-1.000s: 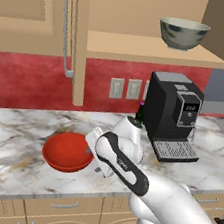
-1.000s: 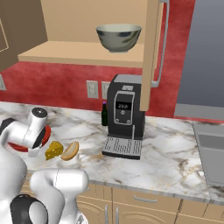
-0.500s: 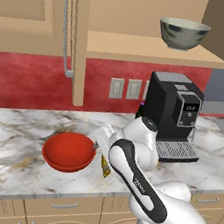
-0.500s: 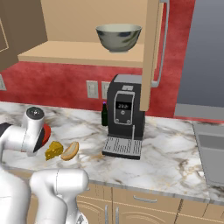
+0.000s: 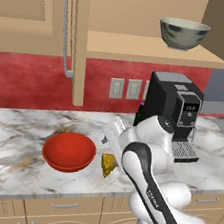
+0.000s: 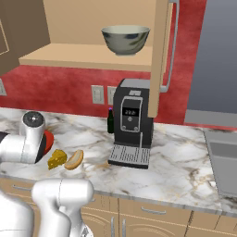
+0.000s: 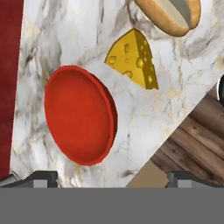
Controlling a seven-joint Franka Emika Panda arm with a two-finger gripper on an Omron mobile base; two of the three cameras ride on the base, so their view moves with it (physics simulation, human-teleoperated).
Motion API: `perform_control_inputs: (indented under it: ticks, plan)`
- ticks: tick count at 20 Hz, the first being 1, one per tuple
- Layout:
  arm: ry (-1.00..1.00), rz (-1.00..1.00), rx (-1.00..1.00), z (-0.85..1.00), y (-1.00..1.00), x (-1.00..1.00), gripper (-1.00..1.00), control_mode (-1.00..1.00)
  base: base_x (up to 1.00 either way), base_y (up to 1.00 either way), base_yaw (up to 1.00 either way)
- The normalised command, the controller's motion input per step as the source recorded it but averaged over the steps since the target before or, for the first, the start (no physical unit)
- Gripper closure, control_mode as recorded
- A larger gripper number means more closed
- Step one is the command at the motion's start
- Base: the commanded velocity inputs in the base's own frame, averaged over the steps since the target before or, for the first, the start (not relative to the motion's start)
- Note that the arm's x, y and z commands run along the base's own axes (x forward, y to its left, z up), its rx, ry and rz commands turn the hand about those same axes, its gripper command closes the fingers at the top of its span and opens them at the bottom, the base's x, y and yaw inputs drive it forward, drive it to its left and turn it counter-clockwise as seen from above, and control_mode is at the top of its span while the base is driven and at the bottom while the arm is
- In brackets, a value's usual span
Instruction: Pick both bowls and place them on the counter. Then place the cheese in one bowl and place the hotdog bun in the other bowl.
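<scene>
The glossy red bowl (image 5: 69, 151) (image 7: 78, 114) (image 6: 47, 141) sits on the marble counter (image 5: 9, 140) (image 6: 176, 162). Beside it lies the yellow cheese (image 7: 132, 59) (image 5: 108, 164) (image 6: 57, 159), with the hotdog bun (image 7: 168, 15) (image 6: 74, 159) just past the wedge. Up on the wooden shelf stands the grey-green bowl (image 5: 183, 33) (image 6: 125, 39). My gripper (image 7: 112, 179) (image 5: 108, 136) hovers above the counter over the red bowl's rim and the cheese. It is open, its fingertips (image 7: 41, 177) wide apart with nothing between them.
A black coffee machine (image 5: 176, 115) (image 6: 132, 122) stands on the counter right of the food, with a dark bottle (image 6: 110, 121) beside it. An open cabinet door (image 5: 76, 38) hangs left of the shelf. A sink (image 6: 222, 162) lies at the far right.
The arm has folded and its elbow has risen; the hand has drawn back a little to the right. The bowl, cheese and bun have not moved. The jaws stay open.
</scene>
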Motion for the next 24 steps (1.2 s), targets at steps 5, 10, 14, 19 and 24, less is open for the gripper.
perform_control_inputs:
  ticks: [5,10,14,19,24]
  plan:
    - [-0.02,-0.02,-0.03,0.52,-0.27,-0.12,-1.00,-1.00,0.00,0.00,0.00]
    - [-0.01,-0.15,-0.06,0.57,-0.27,-0.03,-1.00,-1.00,0.00,0.00,0.00]
    - [0.00,-0.22,-0.05,0.61,-0.30,-0.05,-1.00,-1.00,0.00,0.00,0.00]
    - [0.00,-0.21,-0.01,0.61,-0.37,-0.07,-1.00,-1.00,0.00,0.00,0.00]
    - [-0.02,-0.11,0.00,0.60,-0.46,-0.17,-1.00,-1.00,0.00,0.00,0.00]
